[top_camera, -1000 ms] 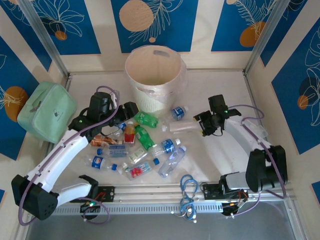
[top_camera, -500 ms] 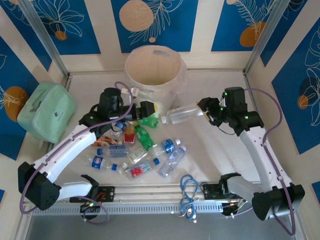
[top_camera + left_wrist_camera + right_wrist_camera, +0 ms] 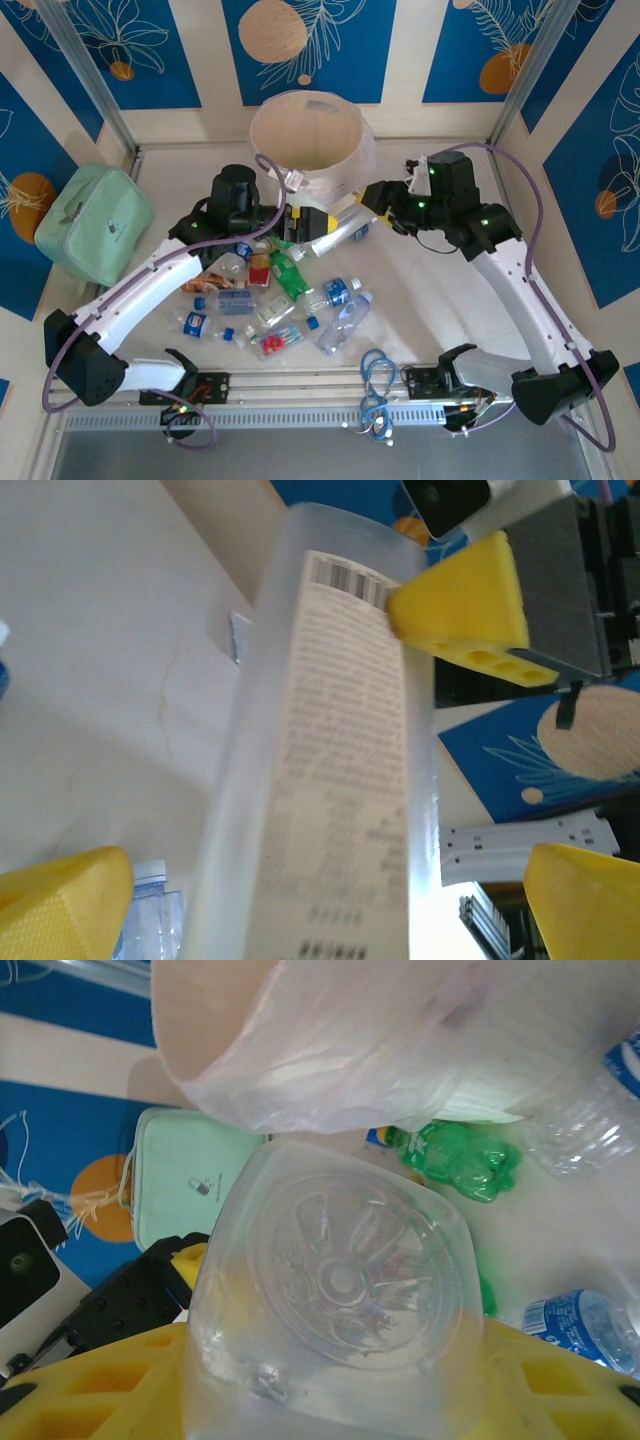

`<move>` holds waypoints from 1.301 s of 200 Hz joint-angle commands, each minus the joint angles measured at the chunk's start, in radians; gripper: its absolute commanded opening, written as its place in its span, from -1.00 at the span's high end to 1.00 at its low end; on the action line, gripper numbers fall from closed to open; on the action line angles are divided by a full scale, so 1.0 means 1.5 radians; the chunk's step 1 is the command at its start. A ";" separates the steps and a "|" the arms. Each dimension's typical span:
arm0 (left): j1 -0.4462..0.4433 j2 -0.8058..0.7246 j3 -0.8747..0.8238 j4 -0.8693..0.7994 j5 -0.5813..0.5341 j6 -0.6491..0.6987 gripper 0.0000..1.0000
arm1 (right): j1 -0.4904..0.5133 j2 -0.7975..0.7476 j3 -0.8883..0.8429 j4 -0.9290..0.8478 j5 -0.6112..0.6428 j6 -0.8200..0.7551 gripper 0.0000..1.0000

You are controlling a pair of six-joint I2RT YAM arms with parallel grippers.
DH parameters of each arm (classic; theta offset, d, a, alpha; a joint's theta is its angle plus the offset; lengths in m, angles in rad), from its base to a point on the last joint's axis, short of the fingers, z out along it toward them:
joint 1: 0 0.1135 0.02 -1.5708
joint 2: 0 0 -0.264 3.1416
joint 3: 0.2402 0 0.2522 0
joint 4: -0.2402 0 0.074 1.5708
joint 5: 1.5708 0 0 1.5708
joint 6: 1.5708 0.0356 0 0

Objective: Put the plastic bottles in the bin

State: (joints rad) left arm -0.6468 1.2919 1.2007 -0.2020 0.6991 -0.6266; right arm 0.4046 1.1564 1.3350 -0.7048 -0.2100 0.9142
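Note:
My right gripper [image 3: 378, 203] is shut on the base end of a clear plastic bottle [image 3: 334, 232], held just in front of the cream bin [image 3: 308, 150]. The right wrist view has that square base [image 3: 335, 1290] wedged between yellow fingers [image 3: 560, 1390], with the bin's liner bag [image 3: 400, 1040] above. The bottle's other end, with a white label [image 3: 345, 780], lies between the wide-apart yellow fingers [image 3: 60, 905] of my open left gripper [image 3: 303, 222]. More plastic bottles [image 3: 285, 305], clear, green and red, lie in a heap on the table below the left arm.
A mint-green bag [image 3: 95, 222] sits against the left wall. A blue cable coil [image 3: 375, 385] lies by the near rail. Blue caps sit on some of the bottles. The right half of the table is mostly bare below the right arm.
My right gripper lifted the clear bottle off the table and carried it left toward the bin's front. My left gripper rose from the heap, moved right to meet it and opened wide.

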 commanded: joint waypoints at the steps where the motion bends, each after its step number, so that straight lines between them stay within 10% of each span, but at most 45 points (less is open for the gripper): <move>1: -0.012 0.004 0.029 -0.034 0.055 0.056 -1.00 | 0.025 0.009 0.035 -0.014 -0.004 -0.030 0.36; 162: -0.034 -0.015 0.055 -0.143 -0.099 0.182 -0.35 | 0.081 0.045 0.086 -0.067 0.075 -0.039 0.36; 260: -0.041 -0.001 0.053 -0.123 -0.073 0.183 -0.42 | 0.083 0.074 0.101 -0.059 0.052 -0.030 0.36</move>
State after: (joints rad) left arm -0.6907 1.2934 1.2526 -0.4053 0.5709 -0.3828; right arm 0.5198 1.2591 1.4521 -0.7990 -0.1093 0.8639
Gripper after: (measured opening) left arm 0.727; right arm 0.558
